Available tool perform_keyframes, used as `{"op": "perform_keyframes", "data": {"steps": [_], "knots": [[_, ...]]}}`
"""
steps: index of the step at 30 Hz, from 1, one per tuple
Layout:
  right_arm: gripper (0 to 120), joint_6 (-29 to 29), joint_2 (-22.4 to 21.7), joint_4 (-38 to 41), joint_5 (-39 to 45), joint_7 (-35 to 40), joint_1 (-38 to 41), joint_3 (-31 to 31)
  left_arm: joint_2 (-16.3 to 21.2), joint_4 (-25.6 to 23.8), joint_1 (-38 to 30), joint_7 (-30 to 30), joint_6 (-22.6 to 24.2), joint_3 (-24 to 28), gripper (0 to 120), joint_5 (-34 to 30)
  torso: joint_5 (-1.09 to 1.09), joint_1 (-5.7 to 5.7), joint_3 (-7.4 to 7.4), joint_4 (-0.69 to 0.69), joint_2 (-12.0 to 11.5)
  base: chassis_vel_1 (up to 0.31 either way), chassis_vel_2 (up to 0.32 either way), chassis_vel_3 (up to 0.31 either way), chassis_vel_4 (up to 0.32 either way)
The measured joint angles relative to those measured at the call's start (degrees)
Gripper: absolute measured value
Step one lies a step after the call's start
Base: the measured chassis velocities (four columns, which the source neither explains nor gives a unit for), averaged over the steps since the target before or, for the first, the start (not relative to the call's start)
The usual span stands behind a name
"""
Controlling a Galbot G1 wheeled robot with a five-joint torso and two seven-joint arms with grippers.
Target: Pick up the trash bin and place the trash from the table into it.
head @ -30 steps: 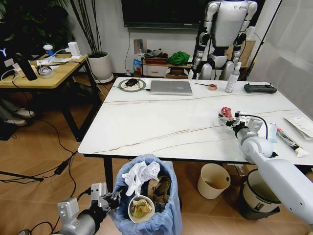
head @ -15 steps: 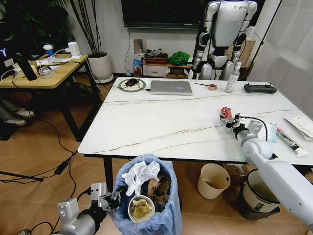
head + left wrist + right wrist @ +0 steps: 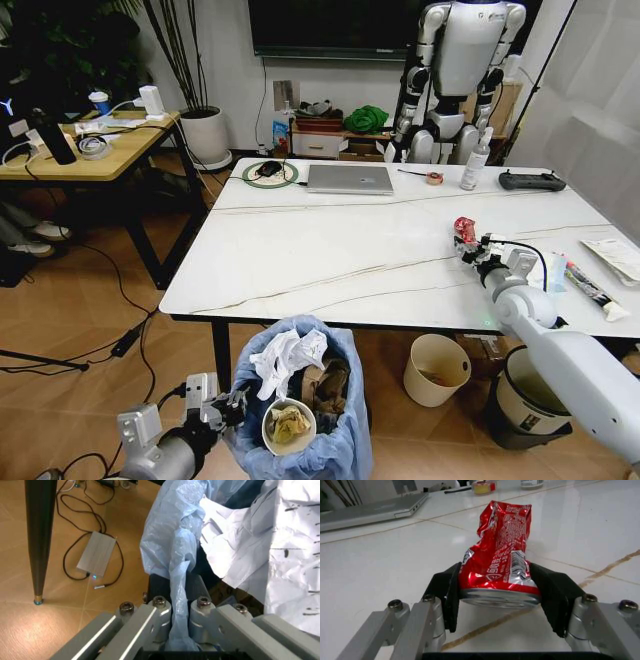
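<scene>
Our right gripper clamped the crushed red can, long axis toward 12 o'clock; our left gripper pinched the trash bin liner at 9 o'clock.

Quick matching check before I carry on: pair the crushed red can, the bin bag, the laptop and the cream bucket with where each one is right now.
Things:
1. crushed red can
2. bin bag
3. laptop
4. cream bucket

Places:
A. on the floor under the table
B. at the table's far edge
C. pinched by the left gripper
D. between the right gripper pads, on the table

Pairs: 1-D, 2-C, 3-B, 4-A
</scene>
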Motion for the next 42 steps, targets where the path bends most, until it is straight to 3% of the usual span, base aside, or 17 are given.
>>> {"op": "perform_keyframes", "data": {"steps": [22,34,42], "knots": [[46,1.5,-3.45,6.35,2.25,-3.32,-1.06,1.12,0.14,0.28,-0.36,0.01,-0.1,0.5,0,0.04,0.03,0.02,0.02,0.0,-0.02,0.0,0.0,0.0,0.0],[46,6.38,-12.19,23.44,9.94,-15.0,-2.97,1.36,0.48,0.28,-0.77,0.02,-0.12,0.52,0,-0.3,0.0,0.01,0.01,0.0,-0.02,0.0,0.0,0.0,0.0],[46,10.8,-21.4,35.85,12.05,-26.2,-2.21,-4.38,0.47,-0.04,-0.62,0.0,-0.14,-0.37,0,-0.8,0.01,0.01,0.01,0.0,-0.02,0.0,0.0,0.0,0.0]]}}
